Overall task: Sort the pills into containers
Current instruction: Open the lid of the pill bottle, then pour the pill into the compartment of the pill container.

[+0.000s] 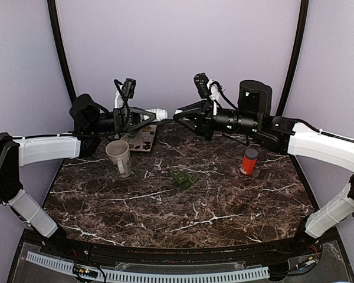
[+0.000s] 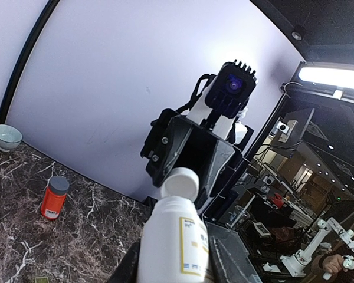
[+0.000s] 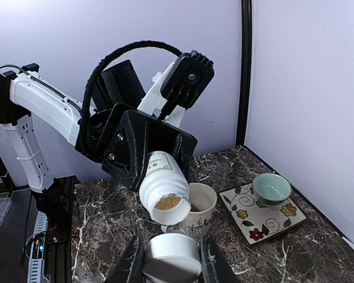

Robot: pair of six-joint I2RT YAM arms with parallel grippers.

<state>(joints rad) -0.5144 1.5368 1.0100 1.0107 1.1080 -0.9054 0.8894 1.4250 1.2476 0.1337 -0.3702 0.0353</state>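
My left gripper (image 1: 147,115) is shut on a white pill bottle (image 1: 156,112) and holds it level above the back of the table. In the left wrist view the bottle (image 2: 176,236) fills the space between my fingers. Facing it, my right gripper (image 1: 180,113) is shut on the bottle's white cap (image 3: 172,256), which is off the neck. In the right wrist view the open bottle (image 3: 164,186) tilts down over a flowered mug (image 3: 199,207). A tan mass of pills (image 3: 168,203) shows inside its mouth.
The mug (image 1: 119,156) stands below the left gripper. A flowered plate (image 3: 248,215) behind it carries a small teal bowl (image 3: 271,188). An orange bottle with a grey cap (image 1: 248,161) stands at the right. A small green object (image 1: 184,179) lies mid-table.
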